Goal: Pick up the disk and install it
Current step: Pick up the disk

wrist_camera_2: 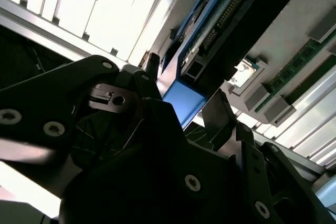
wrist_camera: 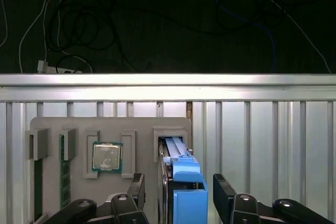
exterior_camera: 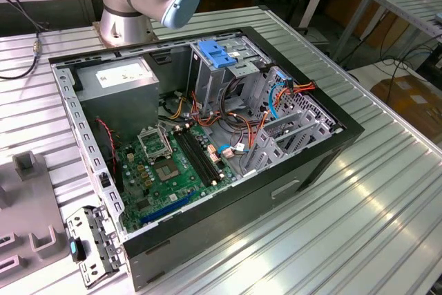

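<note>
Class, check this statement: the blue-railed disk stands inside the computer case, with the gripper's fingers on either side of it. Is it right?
No. The disk stands in a slot of the grey holder, not in the computer case; the first wrist view shows this. The gripper's fingers are on either side of it.

The exterior view looked down at a slant from high up and some way off onto the open computer case (exterior_camera: pixel 311 170) on the ribbed table (exterior_camera: pixel 387 226). The arm's base (exterior_camera: pixel 124 25) stood at eleven o'clock and a grey tray (exterior_camera: pixel 27 205) at eight o'clock. The first wrist view faced down past the fingers (wrist_camera: pixel 224 195) onto that tray, from nearby. The second wrist view sat very close behind the fingers, steeply tilted. Both wrist views shared the fingers, the disk (wrist_camera: pixel 186 182) and a processor chip (wrist_camera_2: pixel 244 73).
</note>
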Controlling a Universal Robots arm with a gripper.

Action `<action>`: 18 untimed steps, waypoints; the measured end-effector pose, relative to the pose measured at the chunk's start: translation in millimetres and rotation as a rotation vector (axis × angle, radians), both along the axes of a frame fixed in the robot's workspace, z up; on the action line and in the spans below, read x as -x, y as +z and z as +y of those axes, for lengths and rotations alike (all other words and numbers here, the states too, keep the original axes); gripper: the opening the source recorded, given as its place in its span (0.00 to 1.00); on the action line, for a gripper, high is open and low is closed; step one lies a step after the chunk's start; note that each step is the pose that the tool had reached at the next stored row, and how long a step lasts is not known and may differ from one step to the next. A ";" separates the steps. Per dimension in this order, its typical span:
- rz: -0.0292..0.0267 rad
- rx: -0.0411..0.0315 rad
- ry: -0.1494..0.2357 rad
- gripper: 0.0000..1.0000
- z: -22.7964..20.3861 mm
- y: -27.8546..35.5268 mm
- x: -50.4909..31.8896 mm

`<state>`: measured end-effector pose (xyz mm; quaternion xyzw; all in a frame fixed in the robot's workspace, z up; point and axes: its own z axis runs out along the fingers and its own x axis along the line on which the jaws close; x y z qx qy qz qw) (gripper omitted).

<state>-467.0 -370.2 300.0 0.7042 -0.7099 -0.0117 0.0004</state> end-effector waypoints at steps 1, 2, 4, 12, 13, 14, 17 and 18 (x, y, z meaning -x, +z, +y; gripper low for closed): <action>-0.0002 0.0000 0.000 0.62 0.0 -0.1 0.0; -0.0003 -0.0001 0.000 0.55 0.0 -0.2 0.0; -0.0003 0.0000 0.000 0.55 0.0 -0.2 0.0; -0.0005 -0.0001 0.000 0.46 0.0 -0.9 0.0; -0.0004 -0.0001 0.000 0.46 0.0 -1.2 0.0; -0.0003 0.0000 0.000 0.46 0.0 -1.7 0.0; -0.0001 0.0000 0.000 0.46 0.0 -2.2 0.0; -0.0002 0.0000 0.000 0.46 0.0 -2.2 0.0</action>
